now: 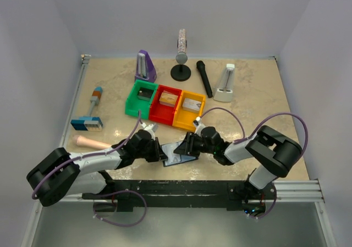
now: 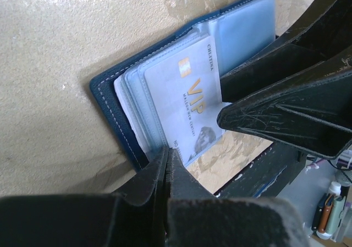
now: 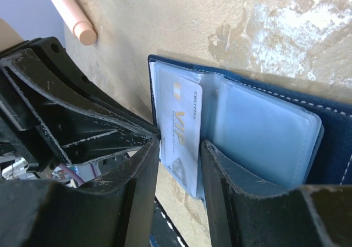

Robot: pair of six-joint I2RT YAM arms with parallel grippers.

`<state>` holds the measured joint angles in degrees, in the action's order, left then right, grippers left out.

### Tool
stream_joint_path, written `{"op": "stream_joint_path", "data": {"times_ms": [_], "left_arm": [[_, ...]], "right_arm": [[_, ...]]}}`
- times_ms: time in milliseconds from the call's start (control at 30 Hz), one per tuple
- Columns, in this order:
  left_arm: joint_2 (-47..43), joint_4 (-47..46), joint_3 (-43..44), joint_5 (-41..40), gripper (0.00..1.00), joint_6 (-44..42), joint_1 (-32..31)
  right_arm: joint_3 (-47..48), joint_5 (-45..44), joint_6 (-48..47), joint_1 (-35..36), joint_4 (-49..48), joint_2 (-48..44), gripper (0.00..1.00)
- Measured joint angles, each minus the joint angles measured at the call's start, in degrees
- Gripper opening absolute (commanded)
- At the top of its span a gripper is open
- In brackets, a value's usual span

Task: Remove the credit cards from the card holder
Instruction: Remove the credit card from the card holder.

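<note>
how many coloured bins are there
3, side by side in one row: the green bin on the left, the red bin in the middle, the yellow bin on the right. None looks hidden.

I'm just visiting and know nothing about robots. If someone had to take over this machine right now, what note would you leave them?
Left gripper: jaws shut at the near edge of the pale VIP card. I cannot tell whether they truly pinch it.
Right gripper: jaws apart, straddling that card's end.
Things: the card holder lies open near the table edge, between both grippers. The VIP card sits in its clear sleeves, one end poking out.
Done: holder open; no card seen free.
Left: pull this card clear, then check the sleeves for others.
</note>
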<state>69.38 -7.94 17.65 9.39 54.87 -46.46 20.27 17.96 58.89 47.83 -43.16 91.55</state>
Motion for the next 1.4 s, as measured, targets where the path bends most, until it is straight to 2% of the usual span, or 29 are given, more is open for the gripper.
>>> {"op": "stream_joint_path", "data": {"times_ms": [267, 700, 1400], "left_arm": [[1.01, -1.44, -0.31, 0.79, 0.0, 0.11, 0.15], [0.46, -1.64, -0.57, 0.92, 0.0, 0.09, 0.2], [-1.81, 0.04, -1.51, 1.14, 0.02, 0.04, 0.2]], "right_arm": [[0.0, 1.36, 0.0, -0.68, -4.33, 2.49, 0.39], [1.03, 4.81, -3.21, -1.6, -3.96, 2.8, 0.39], [4.26, 15.76, -4.7, -4.0, -6.82, 6.62, 0.4]]}}
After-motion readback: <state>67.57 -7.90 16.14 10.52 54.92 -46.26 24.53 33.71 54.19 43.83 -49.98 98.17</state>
